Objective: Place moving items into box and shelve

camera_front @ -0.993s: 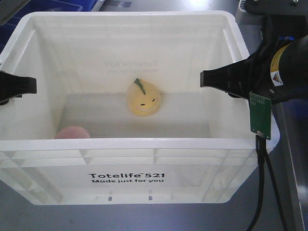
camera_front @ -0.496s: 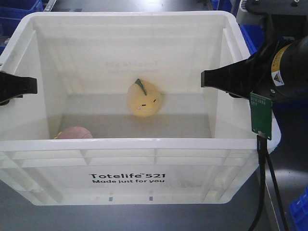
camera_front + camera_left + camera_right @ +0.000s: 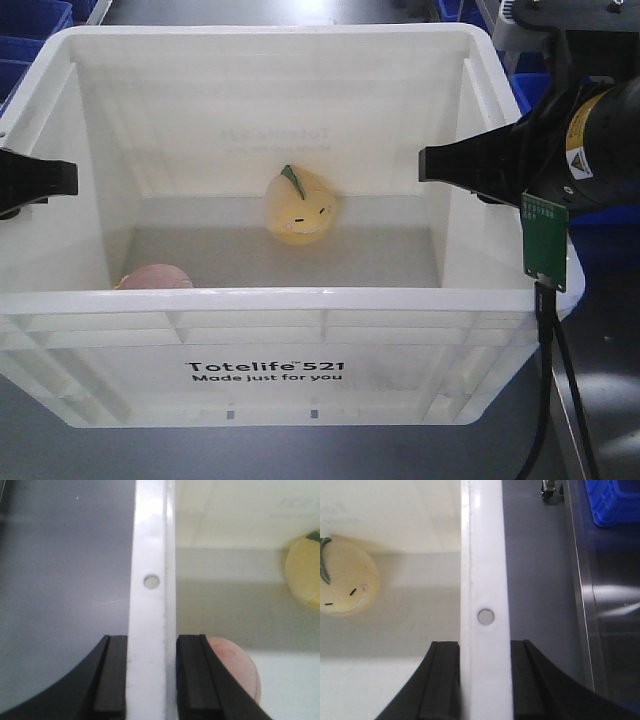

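The left gripper (image 3: 151,680) has its black jaws clenched on the left side rim of the box (image 3: 320,300), one jaw outside the wall and one inside. The right gripper (image 3: 486,680) clamps the box's right side rim in the same way. On each side a small round hole (image 3: 485,616) pierces the rim just ahead of the jaws.

The box is a large cream-white plastic tote with a ribbed rim and smooth, slightly see-through walls. Both toys lie on the box floor. The yellow plush (image 3: 300,208) sits toward the box's far wall, about midway across; it is round, with a green leaf on top and a stitched face. The pink plush (image 3: 155,277) is plain and dusty pinkish-brown, tucked in the box's near-left corner, just beside the inner left jaw and half hidden by the front rim.

Outside the box the dark grey floor (image 3: 60,580) shows below. Blue bins (image 3: 615,500) stand beyond the box's far corners and off its right side.

Black print on the box front reads "Totelife 521 Made just for you" (image 3: 265,371). A green circuit board (image 3: 543,240) hangs on the right arm by the box's right rim.
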Tool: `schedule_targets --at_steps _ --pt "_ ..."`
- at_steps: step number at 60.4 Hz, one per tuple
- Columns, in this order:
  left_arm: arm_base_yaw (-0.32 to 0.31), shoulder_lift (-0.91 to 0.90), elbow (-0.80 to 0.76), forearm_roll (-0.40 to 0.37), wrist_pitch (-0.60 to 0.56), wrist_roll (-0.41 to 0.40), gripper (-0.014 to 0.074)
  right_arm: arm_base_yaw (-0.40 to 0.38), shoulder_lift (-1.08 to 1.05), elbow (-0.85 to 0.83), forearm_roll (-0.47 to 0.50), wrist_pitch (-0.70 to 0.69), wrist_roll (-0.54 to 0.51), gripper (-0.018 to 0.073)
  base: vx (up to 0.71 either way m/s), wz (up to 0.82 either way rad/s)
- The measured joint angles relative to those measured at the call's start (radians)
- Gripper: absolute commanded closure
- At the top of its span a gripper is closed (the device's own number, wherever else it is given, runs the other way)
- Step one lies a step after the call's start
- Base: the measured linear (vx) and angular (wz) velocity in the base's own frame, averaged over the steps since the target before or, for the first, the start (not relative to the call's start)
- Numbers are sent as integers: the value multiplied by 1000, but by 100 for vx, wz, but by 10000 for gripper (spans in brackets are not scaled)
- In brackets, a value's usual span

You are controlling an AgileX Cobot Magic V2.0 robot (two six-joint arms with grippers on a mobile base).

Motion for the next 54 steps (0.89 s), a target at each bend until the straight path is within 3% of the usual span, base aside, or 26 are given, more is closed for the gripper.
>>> schedule_targets --at_steps 54 --pt "0 0 0 2 1 -1 451 0 2 0 0 -3 1 510 42 0"
